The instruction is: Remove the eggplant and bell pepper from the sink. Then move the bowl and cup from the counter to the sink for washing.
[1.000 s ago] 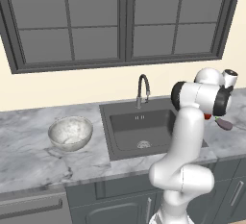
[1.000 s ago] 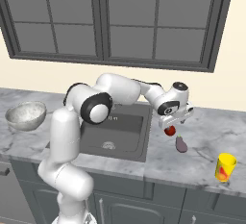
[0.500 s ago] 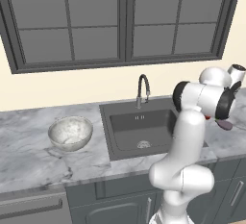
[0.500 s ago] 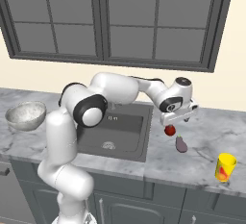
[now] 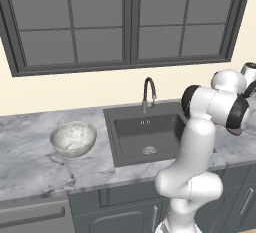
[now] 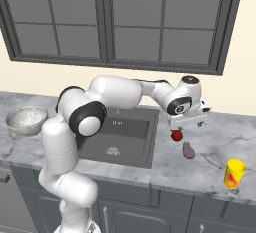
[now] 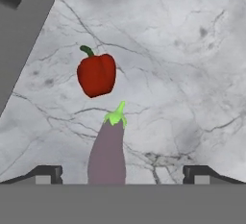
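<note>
The red bell pepper (image 6: 176, 135) and the purple eggplant (image 6: 188, 150) lie side by side on the marble counter (image 6: 215, 142), just right of the sink (image 6: 100, 139). My gripper (image 6: 190, 122) hangs open a little above them, holding nothing. In the hand view the bell pepper (image 7: 96, 74) lies beyond the eggplant (image 7: 107, 151), whose green stem points at it, and my fingertips (image 7: 47, 173) stand wide apart either side. The yellow cup (image 6: 234, 173) stands near the counter's front right. The marbled bowl (image 5: 73, 138) sits left of the sink (image 5: 125, 147).
A gooseneck faucet (image 5: 148, 92) rises behind the basin, whose whitish drain (image 5: 149, 150) is bare. Dark windows line the wall behind. Dark cabinets run below the counter's front edge. Bare marble lies between the vegetables and the cup.
My hand has drifted slightly right and away from the bell pepper, jaws still open. The pepper, eggplant, cup and bowl have stayed put.
</note>
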